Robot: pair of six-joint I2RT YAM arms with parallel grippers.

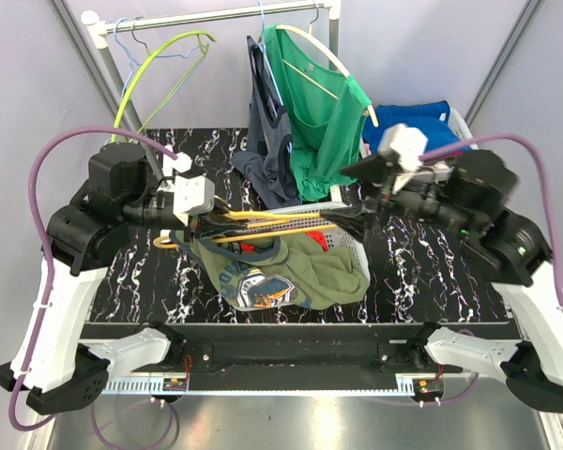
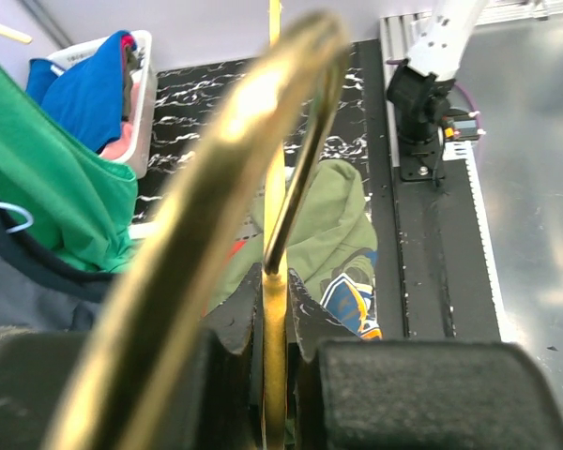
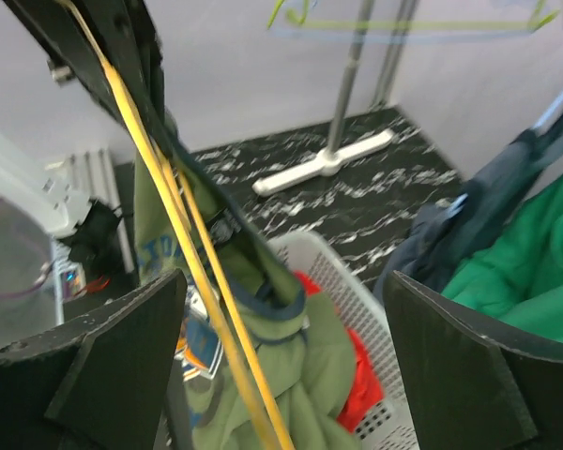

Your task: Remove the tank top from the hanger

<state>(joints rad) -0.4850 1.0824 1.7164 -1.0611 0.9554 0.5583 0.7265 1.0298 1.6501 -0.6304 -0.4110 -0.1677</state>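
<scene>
A yellow hanger (image 1: 277, 223) lies level above the table, and my left gripper (image 1: 205, 223) is shut on its hook end. In the left wrist view my jaws (image 2: 275, 323) pinch the yellow bar just below the brass hook (image 2: 253, 122). The olive green tank top (image 1: 291, 272), with a blue print, droops from the hanger over a white basket (image 1: 355, 246); one strap still loops the bars (image 3: 263, 281). At the hanger's right end stands my right gripper (image 1: 358, 202), open. Its fingers (image 3: 122, 356) straddle the hanger bars (image 3: 192, 272) and the tank top (image 3: 328, 394) without touching.
The basket (image 3: 357, 272) holds a red cloth (image 3: 361, 375). Behind, a rail (image 1: 216, 14) carries a green shirt (image 1: 324, 112), a grey garment (image 1: 267, 141) and empty lime and blue hangers (image 1: 159, 61). A white bin with blue cloth (image 1: 422, 117) stands back right.
</scene>
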